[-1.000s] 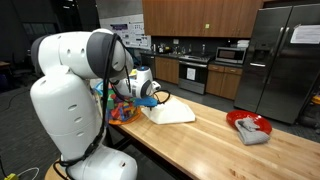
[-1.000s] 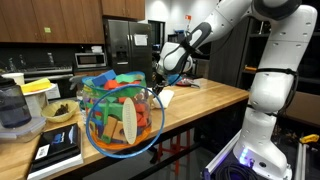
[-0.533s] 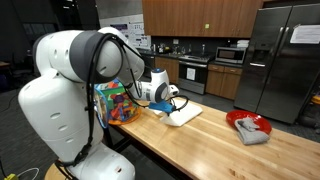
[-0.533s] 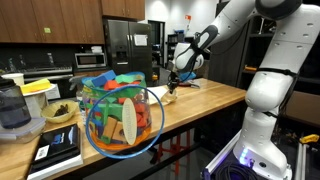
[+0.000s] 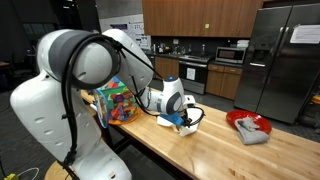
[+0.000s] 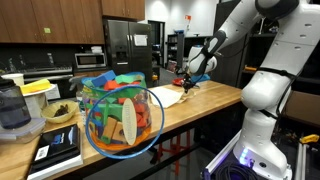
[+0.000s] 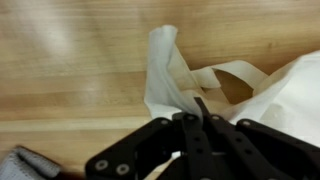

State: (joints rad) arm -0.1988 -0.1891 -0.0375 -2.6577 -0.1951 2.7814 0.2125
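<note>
**Item 1: gripper** (image 7: pixel 195 118). Two black fingers are drawn nearly together, with only a slight gap between the tips. A bunched fold of the white cloth is pinched between them. In an exterior view the gripper (image 6: pixel 186 86) points down, low over the counter.

**Item 2: white cloth** (image 7: pixel 275 95). Thin fabric, crumpled.
- In the wrist view one ridge of it rises straight ahead of the fingertips. The main body spreads out to one side of them, lying on the wood.
- In an exterior view the white cloth (image 6: pixel 167 97) trails from the gripper flat along the counter towards the basket.
- Part of it is hidden beneath the fingers.

**Item 3: wooden countertop** (image 7: pixel 70 60). Light butcher-block planks directly under the gripper, bearing the cloth.

**Item 4: basket of coloured toy blocks** (image 5: pixel 117 103). It stands on the same counter, well apart from the gripper, beyond the trailing end of the cloth and close to the robot's base.

**Item 5: red dish** (image 5: pixel 247 123). It sits on the counter well apart from the gripper, on the side away from the basket. A grey rag (image 5: pixel 253 134) is heaped in it.

**Item 6: grey fabric edge** (image 7: pixel 20 165). It shows at the corner of the wrist view, beside the gripper body. It is too cropped to identify.
</note>
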